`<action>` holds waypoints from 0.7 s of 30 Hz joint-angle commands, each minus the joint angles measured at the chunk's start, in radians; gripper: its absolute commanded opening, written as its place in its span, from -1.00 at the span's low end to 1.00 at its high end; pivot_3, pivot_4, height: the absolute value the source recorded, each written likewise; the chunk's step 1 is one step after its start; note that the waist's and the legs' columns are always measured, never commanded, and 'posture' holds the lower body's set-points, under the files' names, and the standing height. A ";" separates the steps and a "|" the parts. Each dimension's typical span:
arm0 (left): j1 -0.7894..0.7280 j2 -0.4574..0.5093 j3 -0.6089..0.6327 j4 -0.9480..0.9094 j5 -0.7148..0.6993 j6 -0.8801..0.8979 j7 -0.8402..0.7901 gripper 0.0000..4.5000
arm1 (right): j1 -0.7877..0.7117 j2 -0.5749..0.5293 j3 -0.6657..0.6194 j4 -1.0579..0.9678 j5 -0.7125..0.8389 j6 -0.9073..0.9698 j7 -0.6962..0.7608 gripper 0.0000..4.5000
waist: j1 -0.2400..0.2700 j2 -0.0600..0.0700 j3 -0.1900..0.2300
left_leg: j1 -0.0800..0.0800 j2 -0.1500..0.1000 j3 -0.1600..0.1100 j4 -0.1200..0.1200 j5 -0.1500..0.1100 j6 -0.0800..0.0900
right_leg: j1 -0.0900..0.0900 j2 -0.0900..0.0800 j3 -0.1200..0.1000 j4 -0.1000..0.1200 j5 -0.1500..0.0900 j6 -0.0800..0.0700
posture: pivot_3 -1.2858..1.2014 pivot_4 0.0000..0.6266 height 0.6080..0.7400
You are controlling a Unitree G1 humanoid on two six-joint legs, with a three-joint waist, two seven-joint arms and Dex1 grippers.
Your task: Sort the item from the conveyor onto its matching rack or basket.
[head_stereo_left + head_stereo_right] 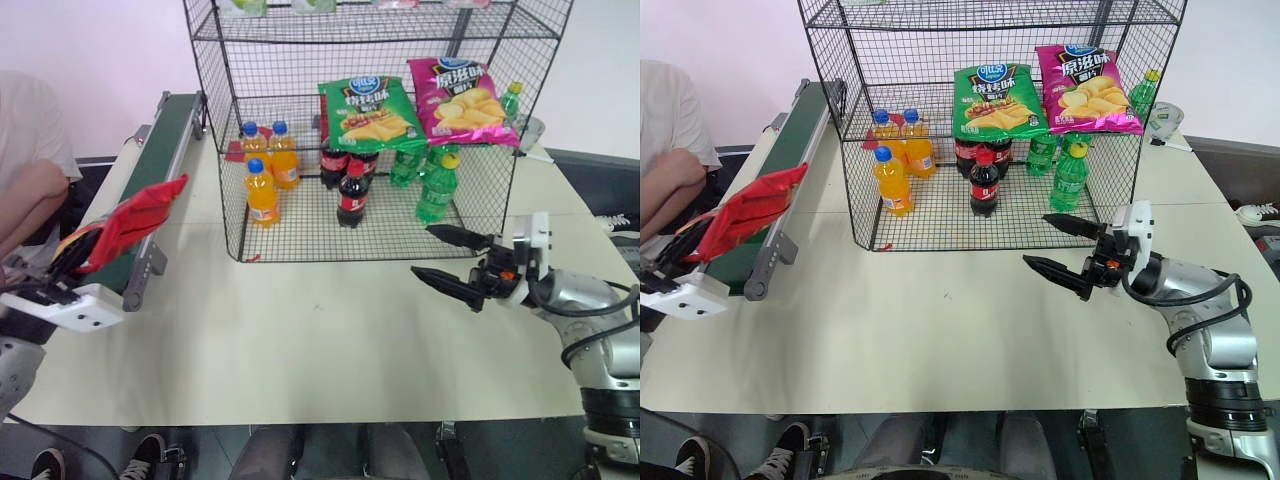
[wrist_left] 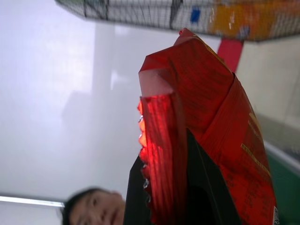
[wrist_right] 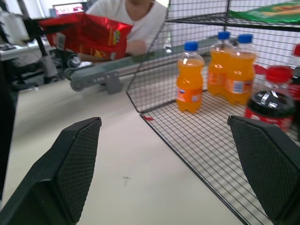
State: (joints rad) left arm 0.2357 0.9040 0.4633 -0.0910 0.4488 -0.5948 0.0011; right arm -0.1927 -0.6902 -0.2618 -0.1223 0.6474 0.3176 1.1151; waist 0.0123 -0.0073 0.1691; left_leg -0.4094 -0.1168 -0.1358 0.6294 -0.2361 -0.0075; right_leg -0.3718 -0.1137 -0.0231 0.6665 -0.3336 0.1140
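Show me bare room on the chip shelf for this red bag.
Free: the shelf strip left of the green chip bag, toward the rack side wall. Crowded: its right half, green beside the magenta chip bag. The left claw holds the red bag.

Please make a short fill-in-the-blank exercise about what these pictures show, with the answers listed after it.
1. The left gripper holds a ____ snack bag above the conveyor.
2. The right gripper hovers before the wire rack with its fingers ____.
3. The green chip bag lies beside a ____ chip bag.
4. Three ____ soda bottles stand on the rack's bottom tier.

Answers: red; open; magenta; orange
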 commanded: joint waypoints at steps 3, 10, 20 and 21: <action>-0.051 0.008 -0.002 -0.153 0.001 -0.006 -0.071 -0.97 | 0.034 -0.039 -0.105 -0.026 0.038 -0.002 -0.002 1.00 | 0.001 0.000 0.000 | 0.000 0.000 0.000 0.000 0.000 0.000 | 0.002 0.000 0.000 0.000 0.000 0.000 | 0.03 -0.52 1.00; -0.296 -0.044 -0.164 -0.225 0.031 0.087 -0.137 -0.97 | 0.056 -0.015 -0.179 -0.105 0.156 0.059 -0.057 1.00 | 0.000 0.001 0.000 | 0.000 0.000 0.000 0.000 0.000 0.000 | 0.004 0.000 0.000 0.000 0.000 0.000 | 0.03 -0.52 1.00; -0.704 -0.168 -0.394 -0.072 0.208 0.168 -0.091 -0.97 | -0.009 0.062 -0.146 -0.318 0.336 0.132 -0.233 1.00 | -0.002 0.000 0.000 | 0.000 0.000 0.000 0.001 0.001 -0.001 | 0.004 0.001 -0.001 0.001 0.000 0.000 | 0.03 -0.52 1.00; -0.721 -0.172 -0.402 -0.058 0.224 0.168 -0.081 -0.97 | -0.010 0.069 -0.142 -0.325 0.340 0.134 -0.243 1.00 | -0.001 0.000 0.000 | 0.000 0.000 0.000 0.001 0.001 -0.001 | 0.004 0.001 -0.001 0.001 0.000 0.000 | 0.03 -0.52 1.00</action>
State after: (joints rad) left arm -0.4548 0.7300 0.0617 -0.1595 0.6369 -0.4375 -0.1145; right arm -0.1941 -0.6283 -0.3965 -0.4009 0.9545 0.4511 0.8989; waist 0.0112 -0.0069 0.1694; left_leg -0.4095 -0.1169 -0.1358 0.6308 -0.2348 -0.0091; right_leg -0.3677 -0.1126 -0.0240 0.6679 -0.3334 0.1142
